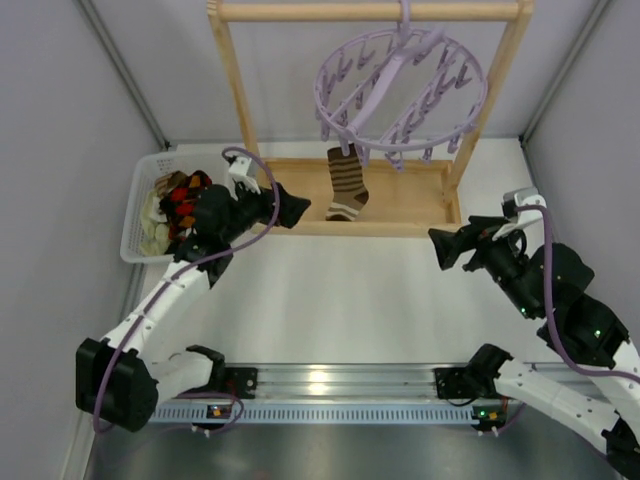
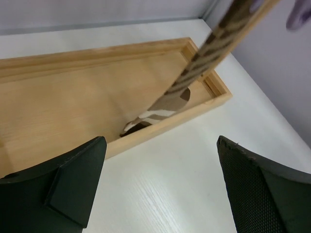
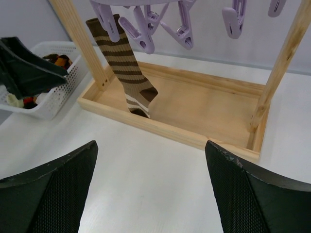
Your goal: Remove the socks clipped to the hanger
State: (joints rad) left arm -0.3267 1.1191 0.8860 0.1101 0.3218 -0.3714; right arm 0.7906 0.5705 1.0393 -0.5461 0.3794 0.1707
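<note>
At the left, we keep the white basket [image 1: 133, 225] beside the rack so that freed socks [image 1: 178, 200] gather in one place. Our left fingers [image 1: 290, 208] stand wide apart and empty, aimed at the brown striped sock [image 1: 347, 185]. It hangs from a clip on the lavender hanger [image 1: 400, 85], its toe over the wooden tray [image 1: 410, 200]. Our right fingers [image 1: 447, 248], also apart and empty, hover above the worktop [image 1: 330, 310], clear of that reach.
</note>
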